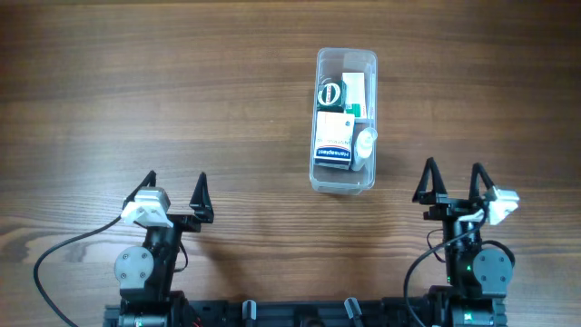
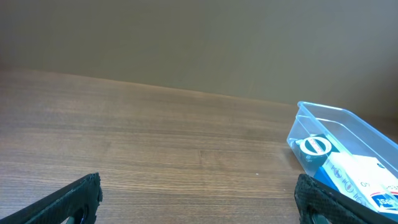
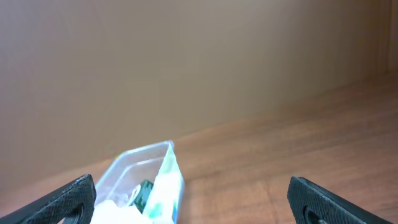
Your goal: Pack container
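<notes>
The clear plastic container (image 1: pixel 346 184) stands on the wooden table at centre right. It holds a blue-and-white box (image 1: pixel 333 139), a white-and-green box (image 1: pixel 356 90), a dark green round cap (image 1: pixel 329 93) and a small clear bottle (image 1: pixel 365 145). It also shows in the left wrist view (image 2: pixel 339 127) and in the right wrist view (image 3: pixel 134 163). My left gripper (image 1: pixel 176 189) is open and empty near the front left. My right gripper (image 1: pixel 451 181) is open and empty near the front right, apart from the container.
The wooden table (image 1: pixel 182 91) spreads around the container. A black cable (image 1: pixel 64 250) runs by the left arm base. A plain wall rises behind the table in the wrist views.
</notes>
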`<state>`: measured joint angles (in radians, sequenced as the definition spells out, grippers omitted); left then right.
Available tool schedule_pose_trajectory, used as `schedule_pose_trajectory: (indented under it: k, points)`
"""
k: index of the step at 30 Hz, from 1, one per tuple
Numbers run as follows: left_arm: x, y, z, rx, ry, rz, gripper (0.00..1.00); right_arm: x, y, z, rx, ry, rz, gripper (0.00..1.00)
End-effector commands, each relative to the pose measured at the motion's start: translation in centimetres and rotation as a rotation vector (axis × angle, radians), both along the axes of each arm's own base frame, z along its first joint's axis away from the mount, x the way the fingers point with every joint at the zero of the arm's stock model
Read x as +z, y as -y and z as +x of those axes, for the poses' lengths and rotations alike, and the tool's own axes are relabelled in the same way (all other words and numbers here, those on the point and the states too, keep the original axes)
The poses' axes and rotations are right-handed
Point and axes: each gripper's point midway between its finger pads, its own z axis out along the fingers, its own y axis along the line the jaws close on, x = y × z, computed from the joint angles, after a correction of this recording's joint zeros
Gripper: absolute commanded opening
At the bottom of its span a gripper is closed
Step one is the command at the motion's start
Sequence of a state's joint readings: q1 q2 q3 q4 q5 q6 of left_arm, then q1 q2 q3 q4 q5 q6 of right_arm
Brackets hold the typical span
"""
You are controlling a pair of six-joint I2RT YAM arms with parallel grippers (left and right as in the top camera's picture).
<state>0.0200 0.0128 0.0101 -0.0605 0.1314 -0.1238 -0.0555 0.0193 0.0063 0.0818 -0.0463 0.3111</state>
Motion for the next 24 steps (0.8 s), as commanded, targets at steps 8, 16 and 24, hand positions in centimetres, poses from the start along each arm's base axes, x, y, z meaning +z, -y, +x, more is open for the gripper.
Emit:
schedule_pose_trajectory:
  k: [8, 16, 24]
  points:
    - [-0.1, -0.14, -0.02, 0.004, 0.003, 0.015, 1.0, -1.42, -1.98, -0.13, 0.105, -0.045, -0.219, 1.0]
    - [-0.1, -0.14, -0.02, 0.004, 0.003, 0.015, 1.0, -1.41, -1.99, -0.13, 0.105, -0.044, -0.219, 1.0]
    - [-0.1, -0.14, -0.02, 0.004, 0.003, 0.015, 1.0, -1.41, -1.99, -0.13, 0.105, -0.044, -0.219, 1.0]
